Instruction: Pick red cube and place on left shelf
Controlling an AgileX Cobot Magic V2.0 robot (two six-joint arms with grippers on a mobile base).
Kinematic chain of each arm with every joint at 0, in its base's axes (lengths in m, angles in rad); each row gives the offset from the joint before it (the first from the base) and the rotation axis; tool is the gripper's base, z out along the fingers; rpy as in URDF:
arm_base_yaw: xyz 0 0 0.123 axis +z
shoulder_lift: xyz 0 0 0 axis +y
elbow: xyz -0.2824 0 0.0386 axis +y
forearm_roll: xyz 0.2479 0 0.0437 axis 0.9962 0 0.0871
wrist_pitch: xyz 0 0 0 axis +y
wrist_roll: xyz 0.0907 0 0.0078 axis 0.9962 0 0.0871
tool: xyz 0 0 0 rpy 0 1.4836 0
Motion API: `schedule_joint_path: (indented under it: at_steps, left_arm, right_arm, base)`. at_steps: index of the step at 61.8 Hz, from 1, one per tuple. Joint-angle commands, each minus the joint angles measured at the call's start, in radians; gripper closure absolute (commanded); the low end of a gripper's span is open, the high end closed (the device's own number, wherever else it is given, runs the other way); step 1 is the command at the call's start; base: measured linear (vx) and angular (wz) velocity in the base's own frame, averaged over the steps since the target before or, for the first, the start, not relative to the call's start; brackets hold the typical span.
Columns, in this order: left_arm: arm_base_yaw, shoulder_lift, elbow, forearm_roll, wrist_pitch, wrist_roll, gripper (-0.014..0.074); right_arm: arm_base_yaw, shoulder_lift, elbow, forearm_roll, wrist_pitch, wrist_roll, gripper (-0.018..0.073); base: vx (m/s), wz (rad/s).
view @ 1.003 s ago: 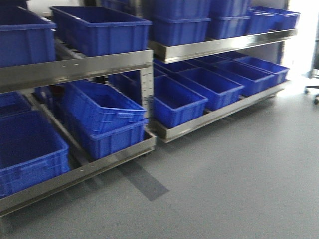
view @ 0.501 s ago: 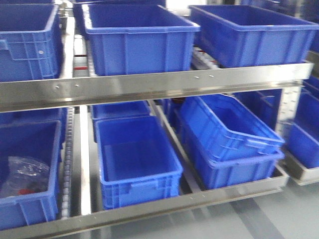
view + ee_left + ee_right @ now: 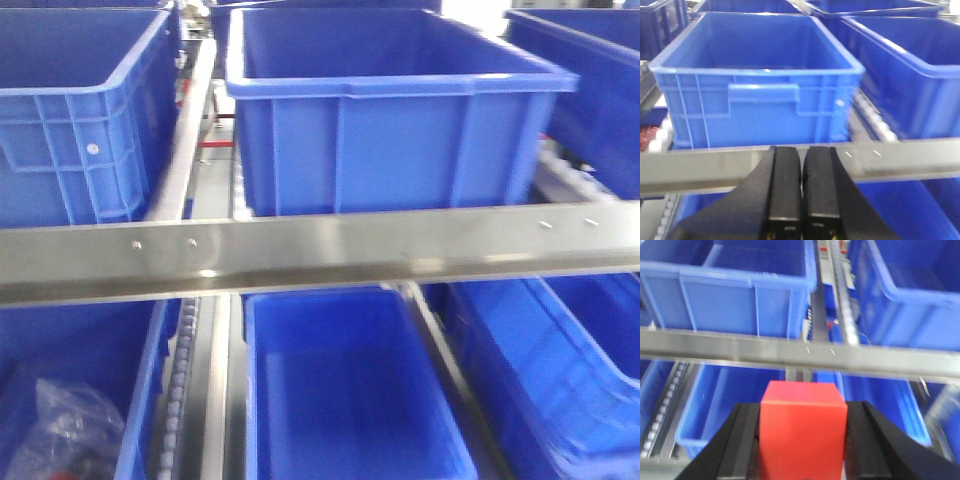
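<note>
left shelf (image 3: 320,255) now closer, red cube (image 3: 802,432) clamped

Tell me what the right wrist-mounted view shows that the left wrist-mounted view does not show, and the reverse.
Only the right wrist-mounted view shows the right hand shut on a glossy red plastic cube. Only the left wrist-mounted view shows the left hand, shut with nothing in it. Both show the flat brushed-steel shelf rail and large blue ribbed plastic crates above and below it.
</note>
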Motion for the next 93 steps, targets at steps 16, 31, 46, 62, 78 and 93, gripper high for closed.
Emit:
schedule_joint_path:
  at_steps: [16,31,46,62,78,93]
  left_arm:
    - [-0.001,-0.014,0.024,-0.002,-0.090,-0.005,0.0495]
    - [-0.001,-0.014,0.024,-0.002,-0.090,-0.005,0.0495]
    - [-0.001,-0.014,0.024,-0.002,-0.090,-0.005,0.0495]
    - [-0.001,-0.014,0.024,-0.002,-0.090,-0.005,0.0495]
    - [-0.001,-0.014,0.024,-0.002,-0.090,-0.005,0.0495]
    - [-0.001,-0.014,0.024,-0.002,-0.090,-0.005,0.0495]
  right_arm:
    - [-0.005,0.014,-0.026,-0.015,-0.087,-0.006,0.0472]
    - [-0.005,0.014,-0.026,-0.015,-0.087,-0.006,0.0472]
    - [-0.005,0.014,-0.026,-0.015,-0.087,-0.006,0.0472]
    - [-0.005,0.014,-0.026,-0.015,-0.087,-0.006,0.0472]
    - [-0.005,0.014,-0.026,-0.015,-0.087,-0.006,0.0472]
    - [-0.005,0.014,-0.026,-0.015,-0.087,-0.006,0.0472]
  base:
    - [0.38,0.21]
    - [0.26,0.22]
    - [0.16,0.08]
    - [0.07,0.07]
    - [0.01,0.05]
    - [0.00,0.00]
